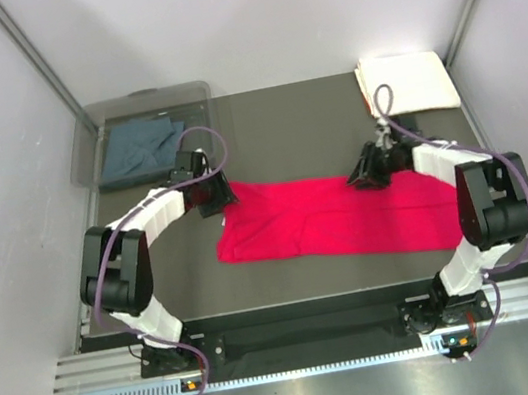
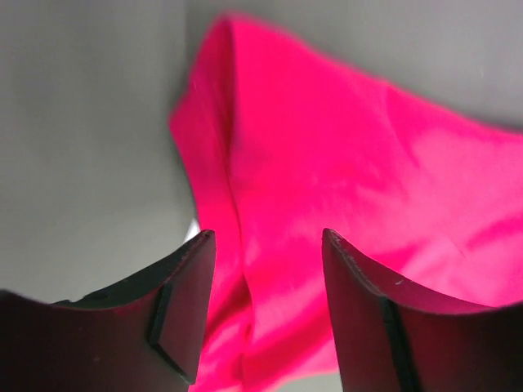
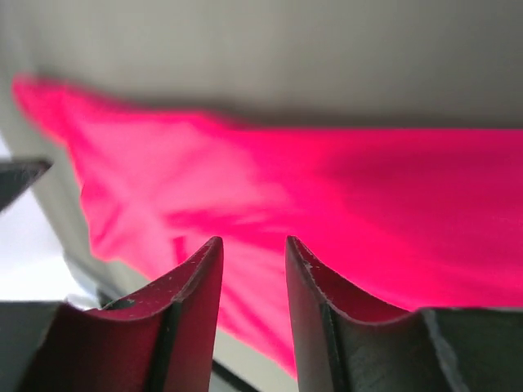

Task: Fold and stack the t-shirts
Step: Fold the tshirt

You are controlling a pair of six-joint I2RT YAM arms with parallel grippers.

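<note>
A bright red t-shirt (image 1: 338,215) lies spread in a long band across the dark table (image 1: 282,123). My left gripper (image 1: 215,197) hovers open over its far left corner; in the left wrist view the red cloth (image 2: 343,163) lies below the gripper (image 2: 267,237), with nothing pinched. My right gripper (image 1: 360,178) sits at the shirt's far edge towards the right. Its jaws stand a little apart over the red cloth (image 3: 327,188), and the gripper (image 3: 253,241) holds nothing. A cream-white folded t-shirt (image 1: 407,82) rests at the far right corner. A slate blue-grey t-shirt (image 1: 139,149) lies crumpled in the bin.
A clear plastic bin (image 1: 91,135) stands at the far left corner of the table. White walls close in both sides and the back. The arm bases are bolted on a metal rail (image 1: 318,335) at the near edge.
</note>
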